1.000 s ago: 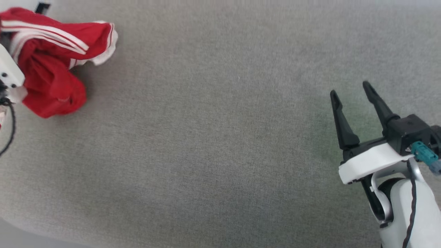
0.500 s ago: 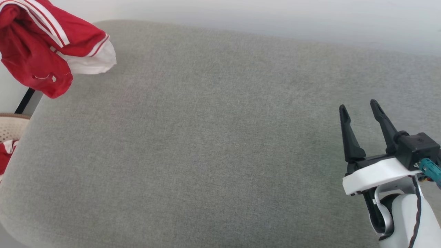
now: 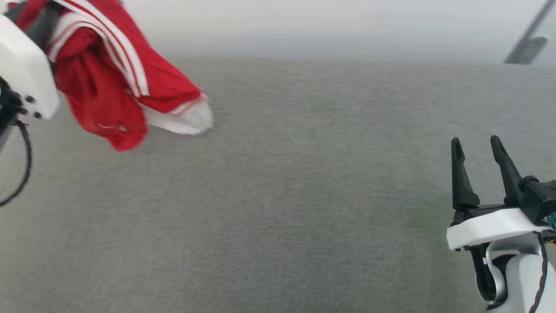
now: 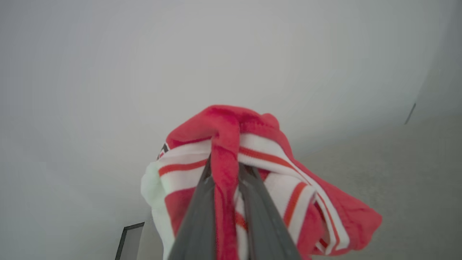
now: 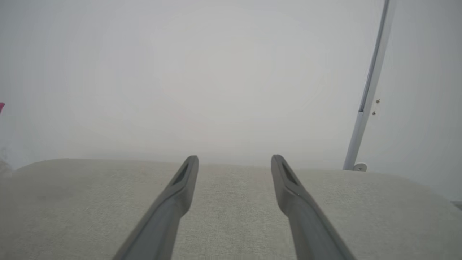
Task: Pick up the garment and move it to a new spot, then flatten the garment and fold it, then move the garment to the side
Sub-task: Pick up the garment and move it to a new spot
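The garment (image 3: 113, 87), red with white stripes and a white sleeve end, hangs bunched in the air over the far left of the grey surface (image 3: 278, 195). The left wrist view has my left gripper (image 4: 224, 162) shut on a red fold of the garment (image 4: 252, 173), cloth draping around both fingers (image 4: 196, 216). In the head view the left arm's white housing (image 3: 24, 74) sits at the top left; its fingertips are hidden by cloth. My right gripper (image 3: 476, 145) stands open at the lower right, with nothing between its fingers (image 5: 288, 187).
The grey fabric surface spreads wide between the two arms, and its far edge (image 5: 231, 164) meets a pale wall. A thin pale pole (image 5: 368, 101) leans at the far right. A black cable (image 3: 21, 174) loops below the left arm.
The head camera has shifted between frames. The garment has been lifted off the surface and now hangs from the left gripper, further right in the view. The right gripper stays open.
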Motion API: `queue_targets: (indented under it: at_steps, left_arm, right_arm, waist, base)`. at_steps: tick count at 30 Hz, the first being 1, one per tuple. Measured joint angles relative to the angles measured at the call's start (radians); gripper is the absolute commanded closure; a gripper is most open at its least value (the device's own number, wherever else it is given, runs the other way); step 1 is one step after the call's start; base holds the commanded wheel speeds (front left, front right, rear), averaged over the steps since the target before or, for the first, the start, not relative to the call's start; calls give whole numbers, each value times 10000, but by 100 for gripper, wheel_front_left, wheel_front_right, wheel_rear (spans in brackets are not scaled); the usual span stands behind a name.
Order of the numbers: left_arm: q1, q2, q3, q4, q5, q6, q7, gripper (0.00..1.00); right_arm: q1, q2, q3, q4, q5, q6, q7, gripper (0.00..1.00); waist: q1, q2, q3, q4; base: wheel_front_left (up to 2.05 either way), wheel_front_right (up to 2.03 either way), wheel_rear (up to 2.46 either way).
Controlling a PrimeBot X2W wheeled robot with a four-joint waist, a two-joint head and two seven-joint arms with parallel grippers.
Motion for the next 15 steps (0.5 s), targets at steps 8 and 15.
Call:
queue_targets:
  at_steps: [8,15]
  left_arm:
    - [250,-382,-650,-1705,-136,245,792,100]
    - [519,-1035,-1490,-2359,-209,322,1315,100]
  right_arm:
    - [27,67,-247,77,29,0,-207,0]
    - [46,105,-148,328,232,0,-453,0]
  waist:
    - [0,0,123,-1377]
    - [-1,0,445,-2436]
  base:
    - [0,0,0]
    - [0,0,0]
